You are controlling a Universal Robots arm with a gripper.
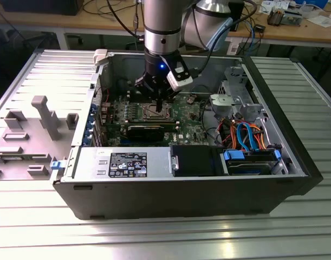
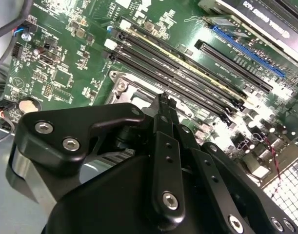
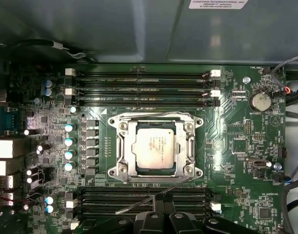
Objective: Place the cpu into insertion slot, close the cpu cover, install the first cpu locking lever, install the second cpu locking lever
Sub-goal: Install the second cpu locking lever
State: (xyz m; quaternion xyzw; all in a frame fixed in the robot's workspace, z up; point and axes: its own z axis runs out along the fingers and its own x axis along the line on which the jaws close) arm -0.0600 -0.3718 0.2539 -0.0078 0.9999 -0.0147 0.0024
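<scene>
The arm is a silver-grey tube with a grey joint cap, a black cable along it and a small blue light on its black wrist. The gripper is matte black: plate-like links fastened with silver hex screws, narrow black fingers.

We see our single arm coming down almost straight from above, its silver-grey wrist section upright and a bulky elbow joint just to the exterior view's right of it. Below the wrist a small blue light glows on the black housing, and a white-cased camera juts out at an angle beside it. Our gripper hangs low, its black linkage narrowing downward. In the second wrist view the two slim black fingers lie pressed together to a single tip; in the first wrist view they meet too.
</scene>
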